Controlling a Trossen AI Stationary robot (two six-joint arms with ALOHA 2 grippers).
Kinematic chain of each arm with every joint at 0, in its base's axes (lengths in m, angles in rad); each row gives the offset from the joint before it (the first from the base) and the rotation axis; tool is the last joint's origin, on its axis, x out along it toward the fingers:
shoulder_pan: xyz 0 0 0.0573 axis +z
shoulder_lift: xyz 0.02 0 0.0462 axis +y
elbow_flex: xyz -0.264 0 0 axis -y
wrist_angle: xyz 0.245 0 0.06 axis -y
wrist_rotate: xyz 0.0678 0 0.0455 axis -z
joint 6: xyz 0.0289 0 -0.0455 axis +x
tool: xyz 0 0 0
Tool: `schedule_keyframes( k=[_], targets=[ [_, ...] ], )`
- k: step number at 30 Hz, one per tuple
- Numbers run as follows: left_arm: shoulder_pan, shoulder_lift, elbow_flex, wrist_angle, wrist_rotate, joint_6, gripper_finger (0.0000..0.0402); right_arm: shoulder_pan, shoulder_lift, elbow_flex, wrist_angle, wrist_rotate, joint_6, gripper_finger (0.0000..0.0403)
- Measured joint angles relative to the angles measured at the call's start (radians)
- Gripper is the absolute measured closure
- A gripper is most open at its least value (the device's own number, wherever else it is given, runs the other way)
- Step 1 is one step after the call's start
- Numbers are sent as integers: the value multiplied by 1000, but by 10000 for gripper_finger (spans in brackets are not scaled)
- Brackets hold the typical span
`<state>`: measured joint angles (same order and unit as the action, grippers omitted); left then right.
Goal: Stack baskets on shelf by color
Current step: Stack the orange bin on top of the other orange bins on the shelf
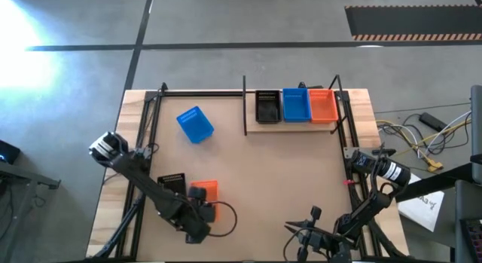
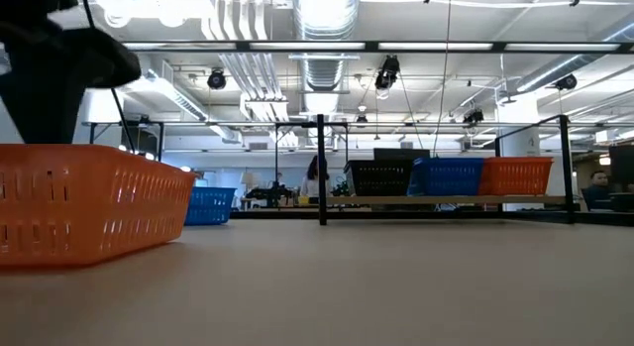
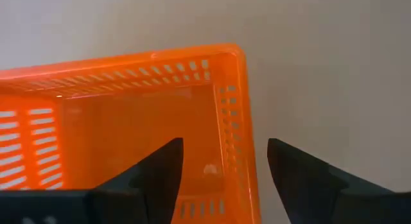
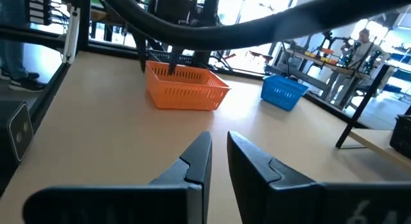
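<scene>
Though perhaps unlabelled, orange basket [image 3: 128, 115].

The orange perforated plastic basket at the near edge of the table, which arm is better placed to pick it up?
The left. Its gripper is open, with the fingers on either side of one wall of the orange perforated plastic basket. The right gripper waits near the table's front right, well away from it.

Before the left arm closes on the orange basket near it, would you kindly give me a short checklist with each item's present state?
1. Left claw open: ok.
2. Claw straddles the orange basket wall, one finger inside, one outside: ok.
3. Basket upright on the table: ok.
4. Orange stack on the shelf unobstructed: ok.
5. Right claw away from the basket: ok.
6. Loose blue basket off the direct path: ok.
</scene>
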<state>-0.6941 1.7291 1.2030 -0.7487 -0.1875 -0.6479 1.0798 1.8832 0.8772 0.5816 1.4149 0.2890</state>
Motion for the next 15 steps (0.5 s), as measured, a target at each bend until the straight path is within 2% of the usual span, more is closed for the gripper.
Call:
schedule_keyframes(
  k=[3,6,11,13,15],
  targets=[
    [8,34,5,15,0,7,203,0,0,0,1,0,1,360],
    [27,60,18,40,-6,75,236,0,0,11,0,0,-1,360],
    [58,114,72,120,0,366,326,15,-3,64,-1,13,-79,360],
    [66,136,104,142,11,505,368,37,-7,96,1,62,-134,360],
    [71,159,147,150,30,659,392,61,-10,125,2,133,-188,360]
  ],
)
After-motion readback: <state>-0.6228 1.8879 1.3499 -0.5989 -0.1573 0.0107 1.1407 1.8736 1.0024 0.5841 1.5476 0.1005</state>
